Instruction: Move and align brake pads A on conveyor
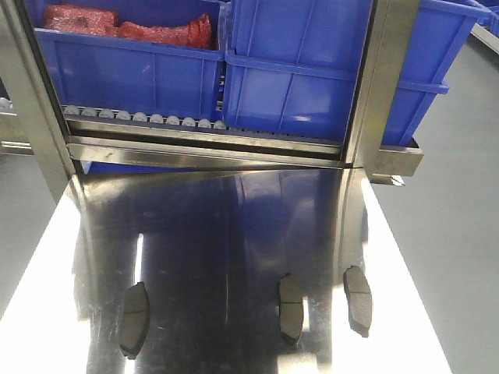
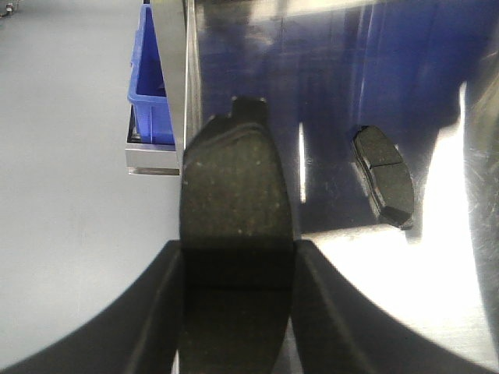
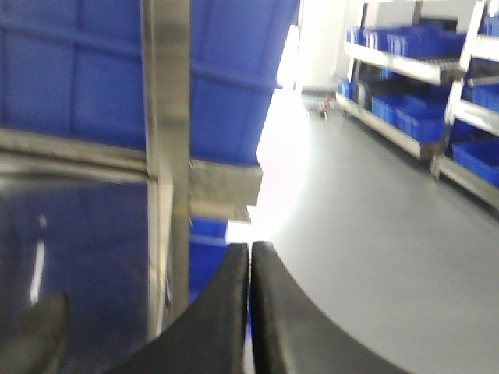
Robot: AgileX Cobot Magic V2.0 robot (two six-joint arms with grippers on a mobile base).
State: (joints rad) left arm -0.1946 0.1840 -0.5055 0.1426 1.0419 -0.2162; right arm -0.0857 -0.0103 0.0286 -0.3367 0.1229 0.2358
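A wide, mirror-like steel tabletop (image 1: 234, 257) fills the front view. Behind it, large blue bins (image 1: 296, 78) sit in a steel rack, one holding red bagged items (image 1: 132, 27), above a row of small grey rollers (image 1: 140, 117). 3 brake pads A lie flat on the tabletop near its front edge: 1 on the left (image 1: 133, 319), 1 centre-right (image 1: 290, 308) and 1 just beside it on the right (image 1: 358, 300). In the left wrist view, the left gripper (image 2: 238, 265) clamps another pad (image 2: 234, 195) above the table's edge. The right gripper (image 3: 250, 280) is closed, fingers pressed together, holding nothing, over the table's edge.
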